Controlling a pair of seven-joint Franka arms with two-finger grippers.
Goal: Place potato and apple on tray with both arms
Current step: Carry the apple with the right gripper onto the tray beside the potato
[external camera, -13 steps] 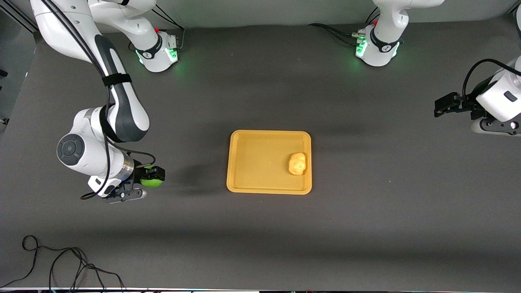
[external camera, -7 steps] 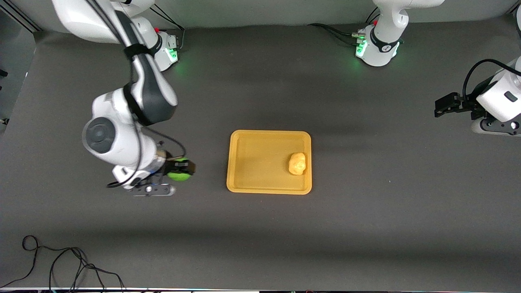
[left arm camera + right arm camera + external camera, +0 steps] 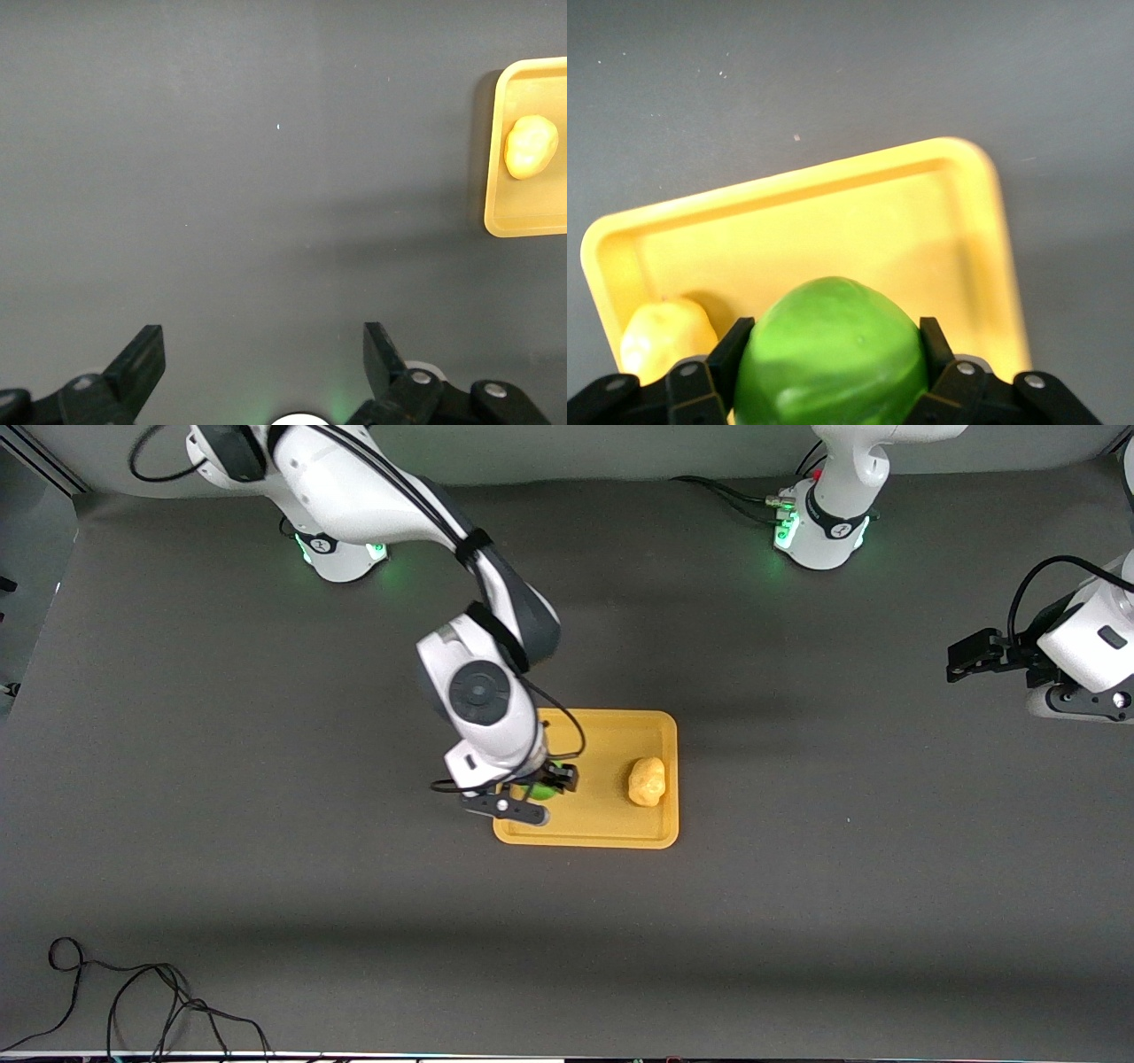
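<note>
Had apple (image 3: 830, 354) clamped in right gripper (image 3: 542, 784) over tray (image 3: 567, 828); potato (image 3: 647, 781) already on it. Left gripper (image 3: 261, 372) waited wide, empty. Next, I judged: lower, release.

You are looking past the right gripper (image 3: 833, 372), whose two black fingers (image 3: 731, 350) are clamped on either side of the green apple (image 3: 831, 354). Under the apple lies the orange-yellow tray (image 3: 833, 221), with dark grey table (image 3: 833, 71) around its rim. The pale potato (image 3: 664, 341) rests in the tray, at nine o'clock from the apple.
</note>
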